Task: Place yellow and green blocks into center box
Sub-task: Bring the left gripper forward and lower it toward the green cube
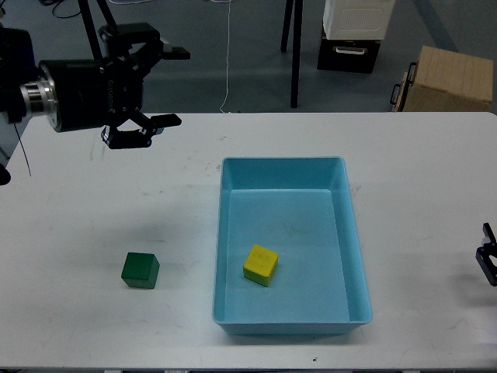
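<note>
A green block (140, 270) sits on the white table (116, 202), left of the light blue box (353, 233). A yellow block (261, 265) lies inside the box, near its front left. My left gripper (173, 87) is open and empty, held above the table's far left, well behind the green block. My right gripper (488, 256) shows only as a small dark part at the right edge of the view; its fingers cannot be told apart.
Beyond the table's far edge are black stand legs (99, 54), a thin white cable (227, 54), a black-and-white case (353, 31) and a cardboard box (446, 78) on the floor.
</note>
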{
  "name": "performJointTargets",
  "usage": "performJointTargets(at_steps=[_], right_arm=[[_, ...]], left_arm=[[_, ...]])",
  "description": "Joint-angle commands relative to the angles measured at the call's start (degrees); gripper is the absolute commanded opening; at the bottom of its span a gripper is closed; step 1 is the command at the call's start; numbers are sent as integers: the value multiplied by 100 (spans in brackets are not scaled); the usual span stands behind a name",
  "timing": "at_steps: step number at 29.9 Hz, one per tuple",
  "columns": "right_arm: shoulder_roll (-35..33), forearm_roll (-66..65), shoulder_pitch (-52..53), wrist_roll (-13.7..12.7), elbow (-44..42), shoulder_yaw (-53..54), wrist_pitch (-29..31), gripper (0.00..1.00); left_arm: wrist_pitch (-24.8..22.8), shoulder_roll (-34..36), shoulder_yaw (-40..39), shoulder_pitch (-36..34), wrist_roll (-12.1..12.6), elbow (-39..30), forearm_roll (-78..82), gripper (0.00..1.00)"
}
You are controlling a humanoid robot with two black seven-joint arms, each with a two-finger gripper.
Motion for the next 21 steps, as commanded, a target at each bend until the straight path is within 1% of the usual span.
performJointTargets(at_steps=[1,4,6,8,10,14,18,21], right_arm=[[63,1,-2,-4,-3,1,0,100],[63,1,-11,14,-38,27,0,100],[63,1,-2,-4,-117,45,0,100],[63,1,-2,-4,-153,45,0,100],[63,1,-2,-4,-179,53,0,100],[63,1,7,-4,-188,45,0,100],[63,1,-2,14,-179,45,0,100],[72,1,-11,14,-188,53,0,100]], left_arm=[[417,-805,709,-195,-1,593,922,100],[549,-1184,1096,-221,-1,1094,2019,100],[550,-1316,1464,-379,-1,1131,2504,100],[549,-1456,1920,-537,-1,956,2760,100],[567,-1545,2370,-625,-1,596,2901,100],[585,-1510,2591,-652,-1,-46,3051,100],[602,-1519,2898,-529,-10,-91,3217,100],[646,-1510,2934,-363,-19,-47,3639,100]])
